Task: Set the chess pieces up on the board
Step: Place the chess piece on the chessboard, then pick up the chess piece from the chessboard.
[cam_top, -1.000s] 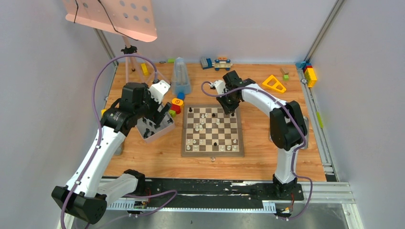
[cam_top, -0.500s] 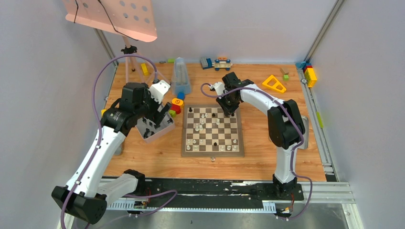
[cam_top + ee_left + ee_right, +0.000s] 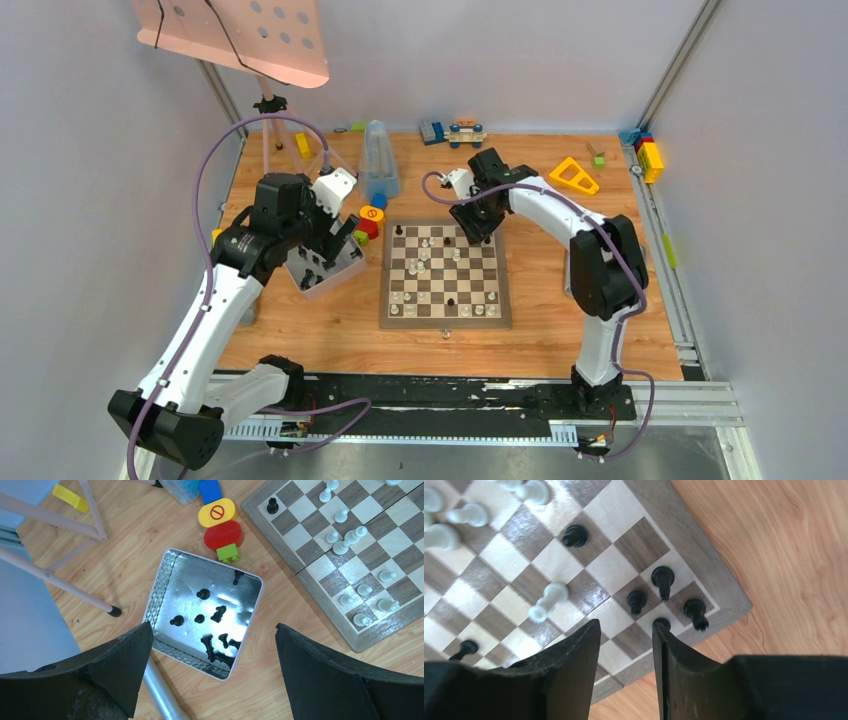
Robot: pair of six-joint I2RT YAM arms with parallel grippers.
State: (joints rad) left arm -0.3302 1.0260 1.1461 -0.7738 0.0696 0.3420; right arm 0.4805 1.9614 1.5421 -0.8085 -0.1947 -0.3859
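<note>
Since the earlier frame the elbow of the right arm has been shifted slightly to the right, while the right gripper [image 3: 478, 232] has been kept over the far right corner of the board [image 3: 420, 322]. In the right wrist view its fingers [image 3: 574, 650] are seen parted, with bare squares in the gap and nothing grasped. A black piece [image 3: 662, 623] is just beside the tip of one finger. Three more black pieces [image 3: 662, 580] are stood near it on the corner squares. White pieces [image 3: 345, 542] are scattered over the left half of the board. The left gripper [image 3: 212, 630] is held fully spread and empty above the metal tray [image 3: 155, 600], which is placed left of the board. Several black chess pieces [image 3: 218, 613] are lying inside the tray. Red and yellow toy blocks [image 3: 223, 530] are set between the tray and the board's far left corner.
</note>
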